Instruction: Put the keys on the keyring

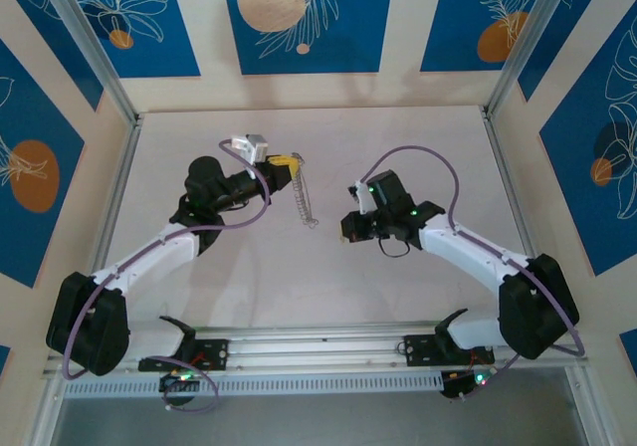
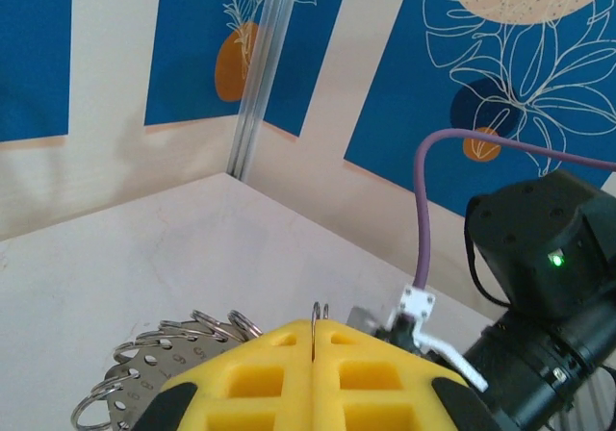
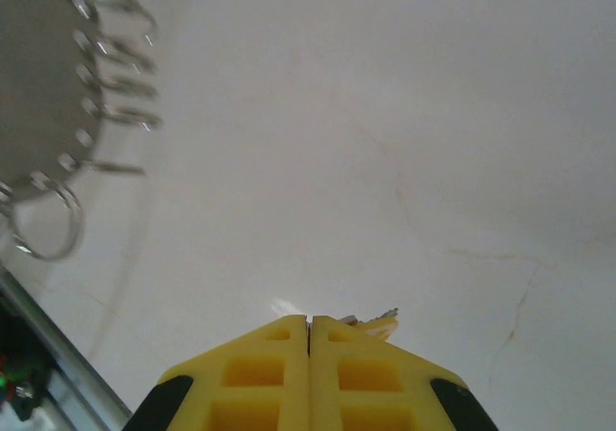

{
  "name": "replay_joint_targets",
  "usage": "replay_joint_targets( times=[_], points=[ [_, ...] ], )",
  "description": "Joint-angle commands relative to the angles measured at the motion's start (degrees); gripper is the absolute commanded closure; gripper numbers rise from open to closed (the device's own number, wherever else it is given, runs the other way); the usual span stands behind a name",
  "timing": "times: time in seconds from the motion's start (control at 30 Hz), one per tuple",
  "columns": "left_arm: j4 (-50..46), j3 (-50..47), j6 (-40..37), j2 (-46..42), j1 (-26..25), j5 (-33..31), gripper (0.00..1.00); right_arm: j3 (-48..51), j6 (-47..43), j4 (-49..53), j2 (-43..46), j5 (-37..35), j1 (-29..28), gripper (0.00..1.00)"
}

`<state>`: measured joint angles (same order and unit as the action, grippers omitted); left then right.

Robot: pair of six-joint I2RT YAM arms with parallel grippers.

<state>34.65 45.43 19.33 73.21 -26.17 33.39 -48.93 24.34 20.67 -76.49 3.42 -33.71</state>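
Left gripper [image 1: 287, 160]: over the middle of the table [image 1: 418, 132], a little toward its far edge and left of centre. In the left wrist view its yellow fingers [image 2: 260, 383] are pressed together, with a thin wire loop of the keyring nipped in the seam between them.
Keyring [image 1: 305, 199]: held at one end by the left gripper. From above it is seen edge-on, a chain-like line running from the gripper toward the near edge. I cannot tell whether its lower end touches the table.
Keyring, left wrist view [image 2: 154, 368]: a grey plate fringed with small silvery split rings, fanning out to the left of the fingers.
Keyring, right wrist view [image 3: 43, 85]: blurred, at the upper left, well apart from the right fingertips.
Right gripper [image 1: 347, 237]: right of the keyring's lower end, near it but apart, pointing toward the table's left edge. Its yellow fingers [image 3: 375, 383] are closed against each other.
Key [image 3: 375, 324]: a small pale-yellow piece with a silvery tip, jutting out at the right gripper's fingertips just right of the seam, pinched there.
Right arm [image 2: 544, 258]: black, with a green light and a purple cable, opposite the left gripper.
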Motion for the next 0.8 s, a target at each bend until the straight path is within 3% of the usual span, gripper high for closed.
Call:
replay_joint_targets(
  times=[0.0, 0.5, 0.77],
  points=[
    [-0.3, 1.7, -1.2, -2.2, -0.6, -0.1, 1.0, -1.8, -1.2, 5.6, -1.8, -6.7, -3.1, 1.0],
    [-3.8, 0.2, -2.5, -6.3, -0.6, -1.0, 1.0, -8.7, -0.5, 4.5, -19.8, -6.3, -8.3, 1.0],
    [-2.3, -0.2, -1.8, -6.1, -0.6, -1.0, 1.0, -7.8, 0.5, 4.5, -15.7, -6.8, -7.2, 0.73]
  ],
)
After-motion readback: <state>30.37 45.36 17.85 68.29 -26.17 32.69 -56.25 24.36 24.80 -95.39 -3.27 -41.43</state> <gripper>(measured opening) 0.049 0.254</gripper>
